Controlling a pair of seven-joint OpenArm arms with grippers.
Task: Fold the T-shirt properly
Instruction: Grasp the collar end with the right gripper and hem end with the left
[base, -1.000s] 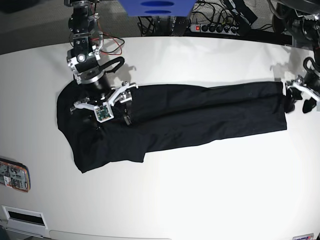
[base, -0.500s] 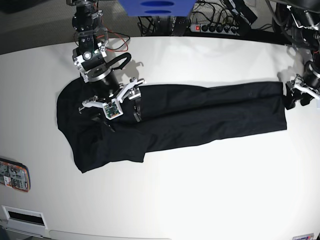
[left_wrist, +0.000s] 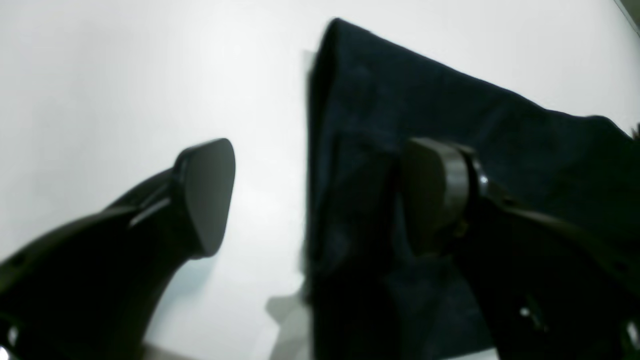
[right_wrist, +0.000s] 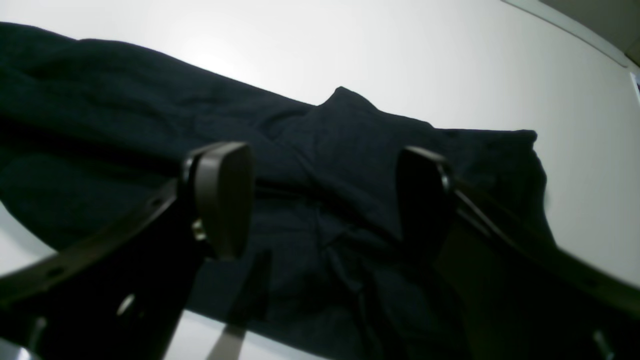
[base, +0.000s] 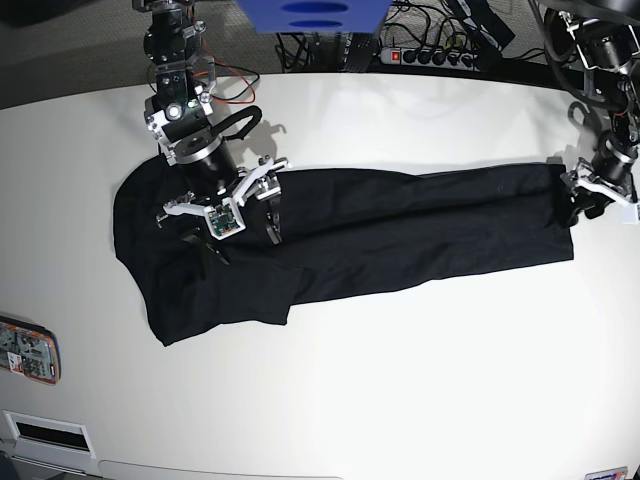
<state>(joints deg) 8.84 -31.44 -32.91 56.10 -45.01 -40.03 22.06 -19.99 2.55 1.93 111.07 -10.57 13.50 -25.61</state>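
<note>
The T-shirt (base: 340, 240) lies as a long folded band across the table (base: 400, 380), crosswise folds remaining, while the left gripper (left_wrist: 320, 200) and right gripper (right_wrist: 325, 200) are spread, holding nothing.

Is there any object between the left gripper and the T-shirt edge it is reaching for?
Nothing visible. The left gripper hangs with open jaws astride the T-shirt edge, one finger over bare table, one over cloth.
</note>
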